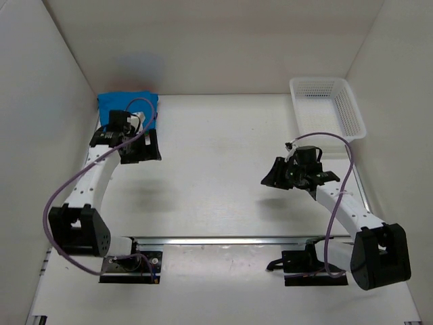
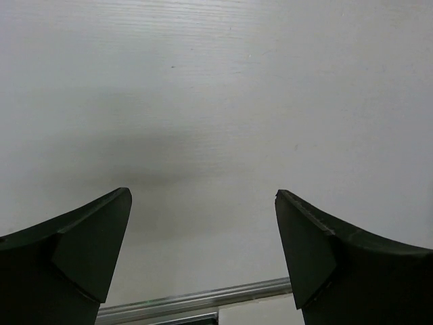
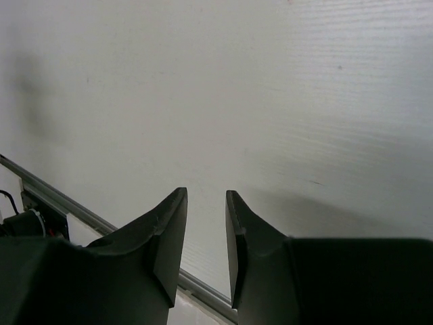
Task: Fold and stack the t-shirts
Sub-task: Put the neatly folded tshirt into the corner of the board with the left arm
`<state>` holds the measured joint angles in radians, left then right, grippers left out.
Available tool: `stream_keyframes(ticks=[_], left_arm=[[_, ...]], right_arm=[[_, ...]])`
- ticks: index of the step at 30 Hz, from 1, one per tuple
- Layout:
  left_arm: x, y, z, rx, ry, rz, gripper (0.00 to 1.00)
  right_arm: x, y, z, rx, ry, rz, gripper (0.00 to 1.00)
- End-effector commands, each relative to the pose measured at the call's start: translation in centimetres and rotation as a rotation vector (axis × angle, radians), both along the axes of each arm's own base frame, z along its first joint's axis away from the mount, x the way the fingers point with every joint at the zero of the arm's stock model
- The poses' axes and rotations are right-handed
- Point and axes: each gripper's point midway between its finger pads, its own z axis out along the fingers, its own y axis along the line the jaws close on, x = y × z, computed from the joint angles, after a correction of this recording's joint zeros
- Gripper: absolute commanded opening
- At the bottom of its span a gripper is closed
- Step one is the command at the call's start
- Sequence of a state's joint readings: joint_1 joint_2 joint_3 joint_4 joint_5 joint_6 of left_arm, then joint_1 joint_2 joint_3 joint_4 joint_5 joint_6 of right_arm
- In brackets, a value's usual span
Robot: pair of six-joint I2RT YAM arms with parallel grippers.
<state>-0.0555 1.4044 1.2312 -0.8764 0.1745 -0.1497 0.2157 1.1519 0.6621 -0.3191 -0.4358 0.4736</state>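
- T-shirts: only a bright blue one [image 1: 126, 101] shows up, and only in the top view. It sits in the far left corner of the table [image 1: 216, 142], right up against where the two walls meet.
- It looks like a compact, flattish bundle, but I can't tell how neatly it's folded because the left arm covers its near edge.
- Left gripper [image 1: 140, 150] hangs just on the near side of the blue shirt, not touching the cloth as far as I can see.
- From the left wrist cam, that same gripper [image 2: 203, 230] has its jaws spread really wide, with nothing between them but bare white tabletop. A metal rail [image 2: 196, 298] runs across the bottom of that view.
- Right gripper [image 1: 272, 177] is way over on the right half of the table, well apart from the shirt and pointing roughly toward the middle.
- On the right wrist cam, it [image 3: 206, 237] has just a narrow slit between the fingers, so barely parted and holding nothing. Plain table shows through the gap.
- White mesh basket [image 1: 352, 116] sits at the far right corner, near the right arm but not touching it.
- Both arms have a purple cable [image 1: 64, 193] looping along them.
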Motion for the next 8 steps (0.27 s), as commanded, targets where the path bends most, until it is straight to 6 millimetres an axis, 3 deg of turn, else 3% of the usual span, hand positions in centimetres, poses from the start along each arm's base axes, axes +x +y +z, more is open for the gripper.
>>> stream_keyframes(ticks=[1,5,8], left_arm=[[-0.7,-0.1,2.8,0.01,-0.152,0.005,0.99],[-1.9,-1.5,3.5,-0.069,-0.212,-0.009,0.99],[-1.4,-0.8,4.7,-0.035,-0.208,0.036,0.98]], right_arm=[[-0.5,-0.1,-0.4,0.006,-0.032,0.004,0.27],[-0.6,0.7,0.0,0.041,-0.046,0.023,0.27],[-0.8,1.0,0.2,0.034,-0.055,0.036,0.26]])
